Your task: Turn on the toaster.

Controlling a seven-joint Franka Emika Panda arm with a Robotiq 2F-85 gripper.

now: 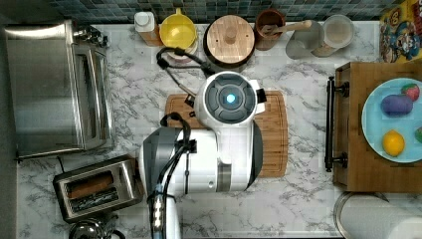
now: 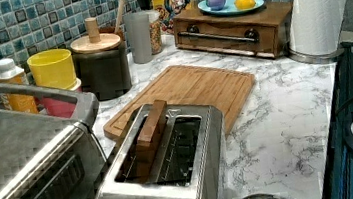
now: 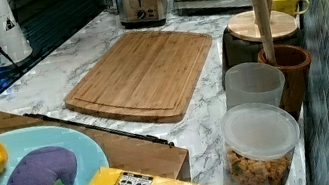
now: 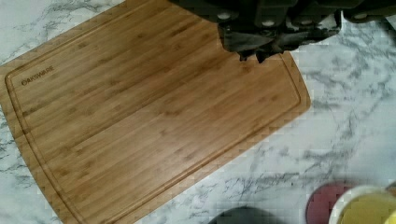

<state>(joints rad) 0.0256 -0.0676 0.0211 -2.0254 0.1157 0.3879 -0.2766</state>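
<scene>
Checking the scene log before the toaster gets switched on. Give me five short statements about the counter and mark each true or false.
1. The small brushed-steel pop-up toaster has brown bread standing in one slot. True.
2. The bamboo cutting board carries a yellow cup. False: its surface is bare; the yellow cup stands by the tiled wall.
3. The light blue plate rests on the wooden drawer box. True.
4. The paper towel roll lies on its side. False: it stands upright.
5. The gripper is pressing the toaster. False: it hangs above the cutting board.
</scene>
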